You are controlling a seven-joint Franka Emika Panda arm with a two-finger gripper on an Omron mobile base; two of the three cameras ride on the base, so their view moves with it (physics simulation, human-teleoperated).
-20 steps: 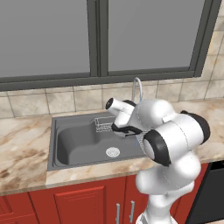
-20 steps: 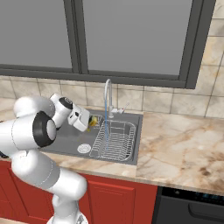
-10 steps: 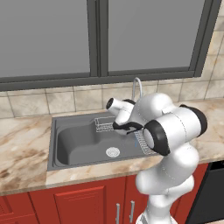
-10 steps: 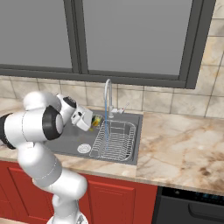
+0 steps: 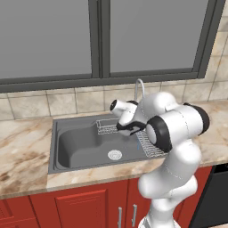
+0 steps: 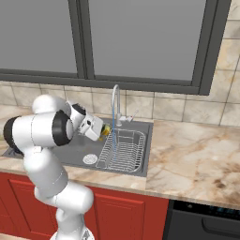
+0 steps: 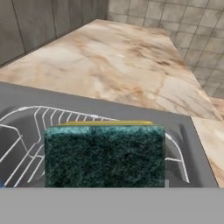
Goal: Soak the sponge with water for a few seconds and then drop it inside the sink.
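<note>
At the left, the sink [image 6: 79, 152] is seen as a dark grey basin let into the marble counter [image 6: 197, 164], with the round drain [image 6: 90, 159] on its open floor. Over the middle of the basin the gripper [image 6: 104, 131] is held, the jaws clenched on the sponge [image 6: 106, 130]; in the hand view the green scrub face of the sponge [image 7: 104, 155] is turned to the camera, with a thin yellow edge above it. Just to the right of the sponge the water [image 6: 114, 123] is seen falling as a thin pale blue stream from the curved faucet [image 6: 115, 101]. Whether the stream touches the sponge cannot be told; it appears to pass just beside it. Further right, the wire rack [image 6: 123, 151] lies in the basin below the stream.

The soaking is judged not yet assured: if the sponge is held slightly off the stream, it may stay dry. If the sponge is released here, it could land on the rack rather than on the basin floor. A wide swing to the right could strike the faucet neck.

Open room is offered to the left, over the bare basin floor and drain. To the right, movement is hemmed by the faucet and rack; behind lies the tiled wall [image 6: 178, 110].
</note>
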